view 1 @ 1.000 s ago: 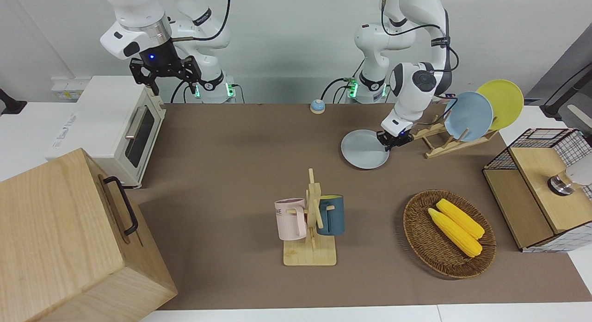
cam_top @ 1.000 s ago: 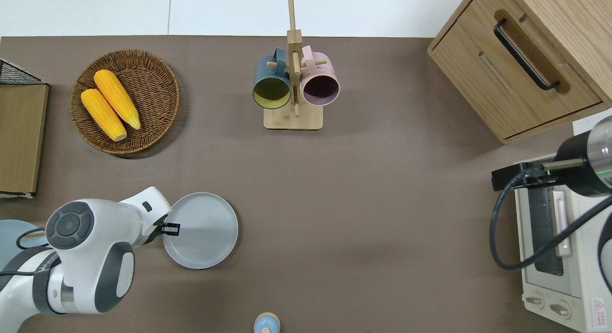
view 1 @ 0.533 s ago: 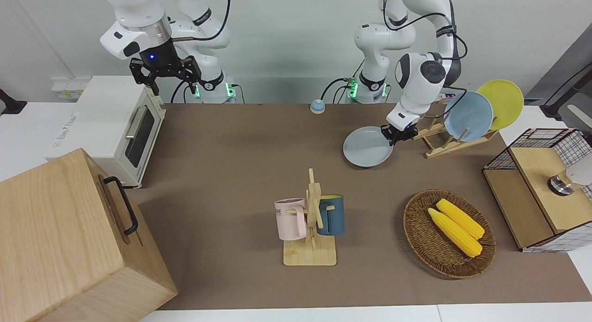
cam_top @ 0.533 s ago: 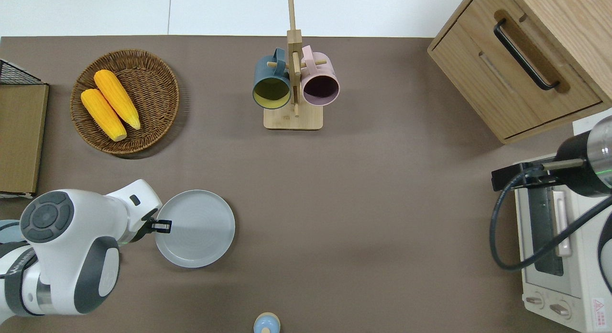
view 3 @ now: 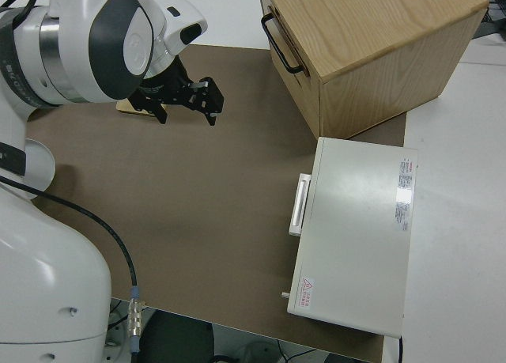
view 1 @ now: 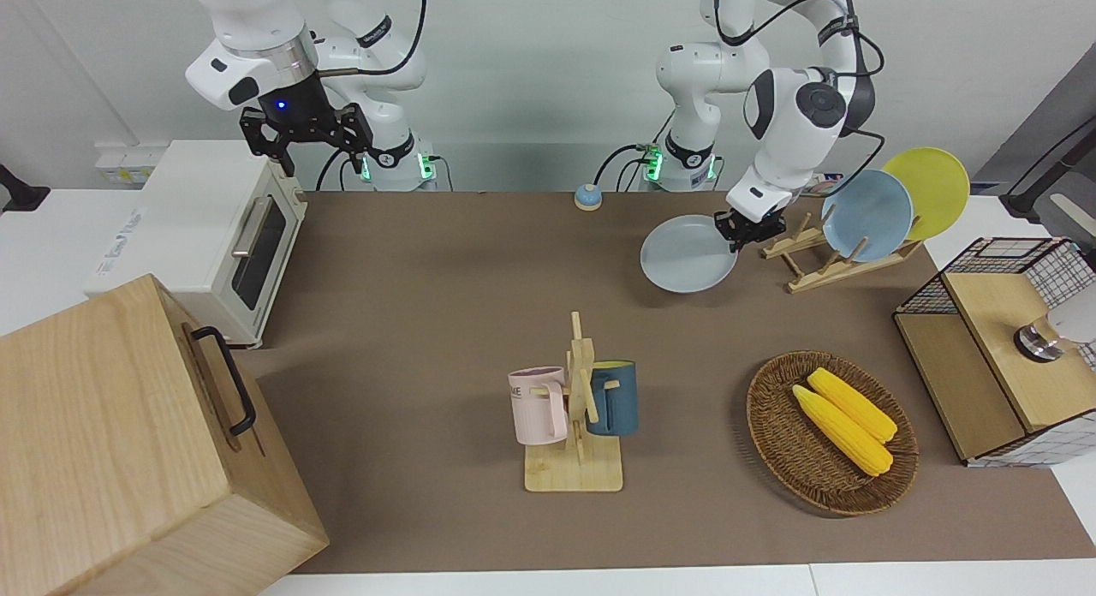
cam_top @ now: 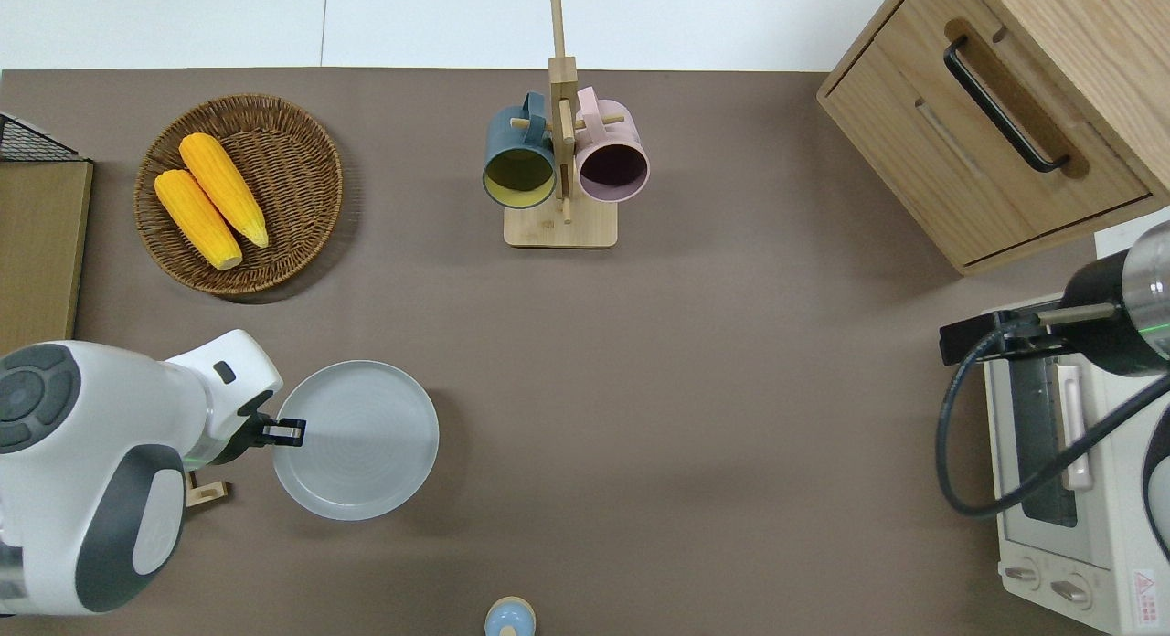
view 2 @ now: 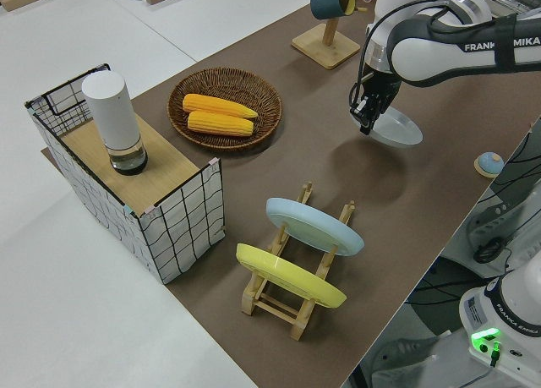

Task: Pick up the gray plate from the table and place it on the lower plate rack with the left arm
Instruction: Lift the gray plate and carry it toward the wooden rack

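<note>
While the right arm is parked, its black two-finger right gripper point(view 1: 306, 138) hanging with jaws spread wide in the upper left of the front view, the left arm's black left gripper point(view 1: 747, 229) is clamped on the rim of the round pale gray plate point(view 1: 687, 253). The plate is in the air, lifted off the brown table mat point(view 1: 445, 305) and tilted a little, its shadow on the mat beneath it. In the overhead view the gray plate point(cam_top: 356, 439) sits in the lower left of the frame, with the left gripper point(cam_top: 279, 430) pinching the edge that faces the left arm's end of the table.

The small light-wood plate rack point(view 1: 822, 262) stands in the upper right of the front view, just beside the held plate and apart from it. Its upper slots hold a sky-blue plate point(view 1: 866, 215) and a yellow plate point(view 1: 929, 191), both leaning; the lower pegs stand free. In the left side view the rack point(view 2: 292, 299) lies low in the frame centre — the gray plate point(view 2: 397, 128) hangs well up and to the right of it.

A round wicker basket point(view 1: 775, 446) with two yellow corn cobs point(view 1: 843, 420) lies in the lower right of the front view, and a wooden mug tree point(view 1: 578, 408) with a pink mug and a dark blue mug stands at bottom centre.
</note>
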You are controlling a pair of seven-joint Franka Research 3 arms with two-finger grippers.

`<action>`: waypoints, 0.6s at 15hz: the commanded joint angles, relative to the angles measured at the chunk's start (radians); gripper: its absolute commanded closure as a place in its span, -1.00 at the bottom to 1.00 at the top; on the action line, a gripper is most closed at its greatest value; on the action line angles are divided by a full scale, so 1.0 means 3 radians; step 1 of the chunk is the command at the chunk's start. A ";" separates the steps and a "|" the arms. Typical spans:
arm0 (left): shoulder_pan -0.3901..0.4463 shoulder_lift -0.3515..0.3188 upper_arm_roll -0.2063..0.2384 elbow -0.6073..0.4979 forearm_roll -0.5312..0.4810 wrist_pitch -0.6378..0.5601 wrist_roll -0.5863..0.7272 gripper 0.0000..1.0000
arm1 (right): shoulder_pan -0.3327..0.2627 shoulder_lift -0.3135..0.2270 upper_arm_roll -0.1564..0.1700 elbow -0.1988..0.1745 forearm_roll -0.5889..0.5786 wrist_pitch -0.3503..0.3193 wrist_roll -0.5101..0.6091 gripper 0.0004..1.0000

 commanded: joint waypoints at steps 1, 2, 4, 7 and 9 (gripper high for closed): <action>0.0010 -0.0021 0.0010 0.0420 0.0003 -0.0508 -0.0008 1.00 | -0.0024 -0.0008 0.0022 0.0020 0.0025 -0.0048 0.0000 -0.98; 0.0015 -0.0047 0.0015 0.0522 0.0003 -0.0601 -0.0007 1.00 | -0.0024 -0.0008 0.0022 0.0020 0.0025 -0.0048 -0.0005 -0.97; 0.0015 -0.0088 0.0015 0.0676 0.0008 -0.0790 -0.0002 1.00 | -0.0024 -0.0008 0.0017 0.0020 0.0025 -0.0048 -0.0005 -0.98; 0.0020 -0.0149 0.0020 0.0845 0.0013 -0.0984 -0.0002 1.00 | -0.0024 -0.0008 0.0017 0.0020 0.0025 -0.0048 0.0000 -0.97; 0.0030 -0.0149 0.0020 0.0968 0.0039 -0.1158 0.0003 1.00 | -0.0024 -0.0008 0.0022 0.0020 0.0025 -0.0048 0.0000 -0.98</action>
